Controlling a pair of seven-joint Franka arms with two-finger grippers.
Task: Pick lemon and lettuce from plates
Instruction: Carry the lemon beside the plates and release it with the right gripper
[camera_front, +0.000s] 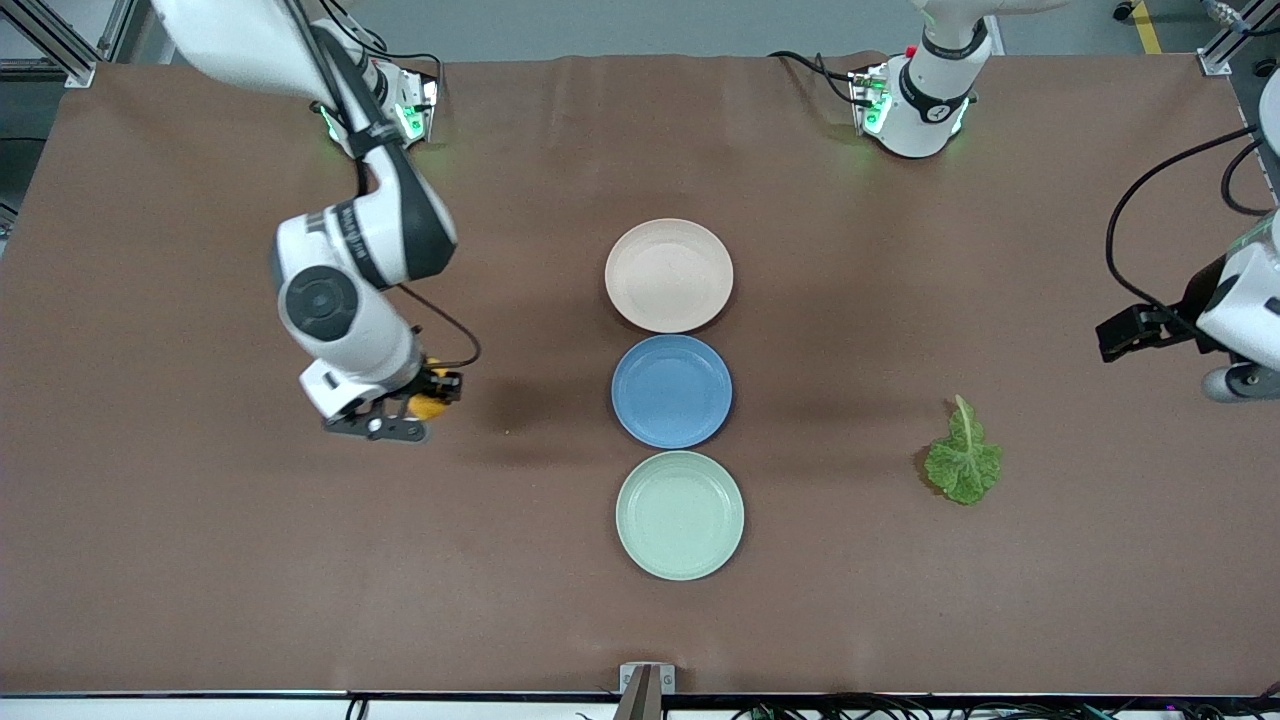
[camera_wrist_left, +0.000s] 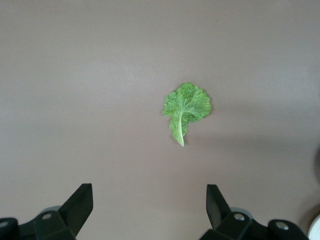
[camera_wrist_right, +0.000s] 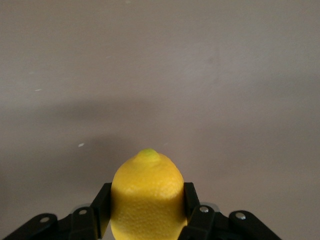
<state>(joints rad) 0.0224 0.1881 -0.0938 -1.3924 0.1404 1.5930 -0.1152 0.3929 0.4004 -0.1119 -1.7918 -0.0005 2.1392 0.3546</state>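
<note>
Right pincer pinching lemon above bare bench toward right arm's end. Left pincer spread, hovering above lettuce lying flat on bench. Plates holding nothing. Risk: smooth lemon slipping; thin leaf evading fingers.

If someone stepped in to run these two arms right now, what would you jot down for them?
Right hand: shut on the lemon, over bare table toward the right arm's end.
Left hand: open, above the lettuce, which lies on the table toward the left arm's end.
Beige plate, green plate: both empty.
Done: both items are off the plates.
Left: the lemon is not yet set down.
</note>
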